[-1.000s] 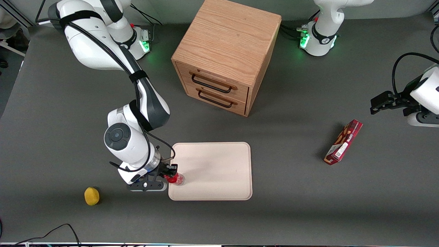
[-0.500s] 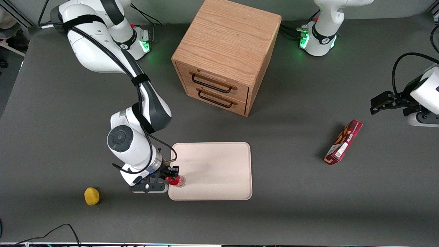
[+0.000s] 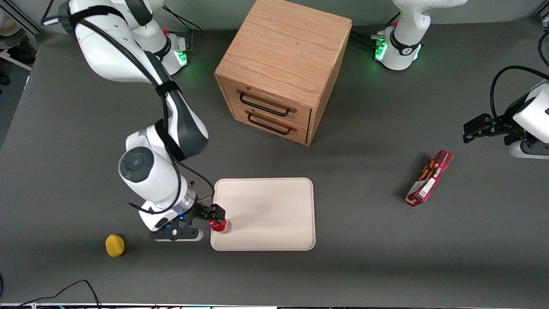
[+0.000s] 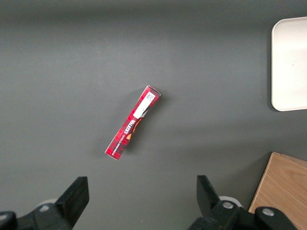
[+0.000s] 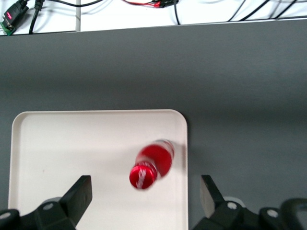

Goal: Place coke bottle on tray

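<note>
The coke bottle (image 3: 221, 225), small and red with a red cap, stands on the cream-beige tray (image 3: 266, 214), close to the tray's corner nearest the front camera at the working arm's end. My right gripper (image 3: 213, 216) is just above the bottle, open, holding nothing. In the right wrist view the bottle (image 5: 152, 164) stands free on the tray (image 5: 72, 143), below the gripper (image 5: 145, 189), whose fingers are spread wide to either side of it. The tray's edge also shows in the left wrist view (image 4: 290, 62).
A wooden two-drawer cabinet (image 3: 283, 68) stands farther from the front camera than the tray. A yellow lemon-like object (image 3: 114, 245) lies toward the working arm's end. A long red snack box (image 3: 429, 177) lies toward the parked arm's end and shows in the left wrist view (image 4: 133, 122).
My right arm's wrist has lifted. The gripper has let go of the bottle, which stays in place on the tray.
</note>
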